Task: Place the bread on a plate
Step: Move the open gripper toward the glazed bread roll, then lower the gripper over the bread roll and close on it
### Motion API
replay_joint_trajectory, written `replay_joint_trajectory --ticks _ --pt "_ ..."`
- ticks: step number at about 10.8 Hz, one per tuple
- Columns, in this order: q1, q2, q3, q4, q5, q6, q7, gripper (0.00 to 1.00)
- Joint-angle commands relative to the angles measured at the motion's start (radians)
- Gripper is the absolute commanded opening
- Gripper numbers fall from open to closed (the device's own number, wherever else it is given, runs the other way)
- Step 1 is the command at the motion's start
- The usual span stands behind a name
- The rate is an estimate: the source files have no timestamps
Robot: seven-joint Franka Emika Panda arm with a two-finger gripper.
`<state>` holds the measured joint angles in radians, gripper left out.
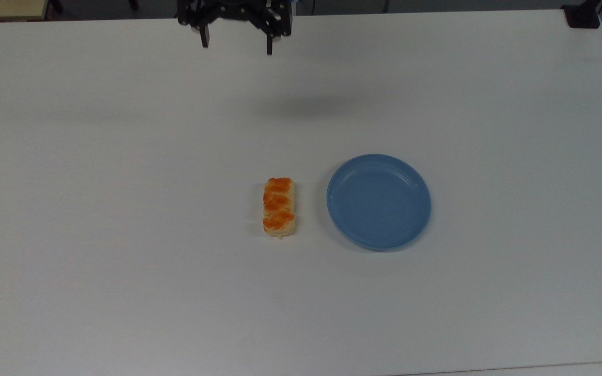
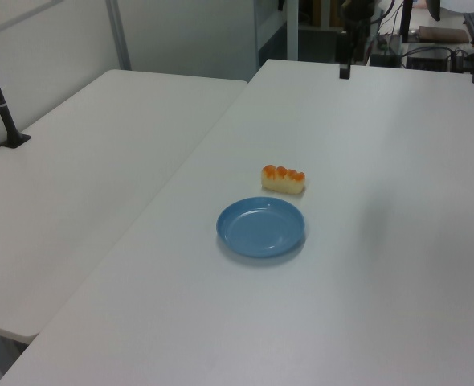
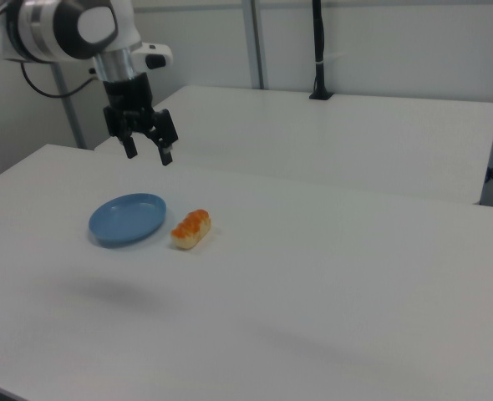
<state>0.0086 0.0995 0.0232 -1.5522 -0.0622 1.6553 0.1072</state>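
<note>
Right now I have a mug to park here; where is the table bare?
Nearly all of the white table is free: the top view's left of the bread, its right of the plate, and the near strip below both. Tight spots: the narrow gap between them, and under the gripper, jaws open, at the far edge.

Bare table [image 1: 123,209] surrounds bread [image 1: 279,207], plate [image 1: 379,201] just beside.

White table [image 1: 123,261], bare matte top. Second white table [image 2: 84,185] alongside, narrow seam between. Black pole [image 3: 317,50] clamped at second table's far edge in the right view
</note>
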Motion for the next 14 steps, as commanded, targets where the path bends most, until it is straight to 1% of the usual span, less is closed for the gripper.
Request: replay_joint_trajectory --ticks 1,3,5,6,8,11,14 --pt "0.002 0.095 -0.003 0.011 0.022 0.114 0.008 1.0" --pt "0.011 0.202 0.006 0.012 0.013 0.206 0.008 1.0" --pt "0.049 0.32 0.006 0.046 0.002 0.285 0.012 1.0" --pt "0.063 0.354 0.004 0.047 0.001 0.323 0.015 1.0" --pt "0.089 0.411 0.004 0.046 -0.002 0.414 0.02 1.0" --pt "0.088 0.451 0.001 0.046 0.001 0.487 0.023 1.0" --pt "0.08 0.479 -0.005 0.047 -0.001 0.503 0.028 0.92"
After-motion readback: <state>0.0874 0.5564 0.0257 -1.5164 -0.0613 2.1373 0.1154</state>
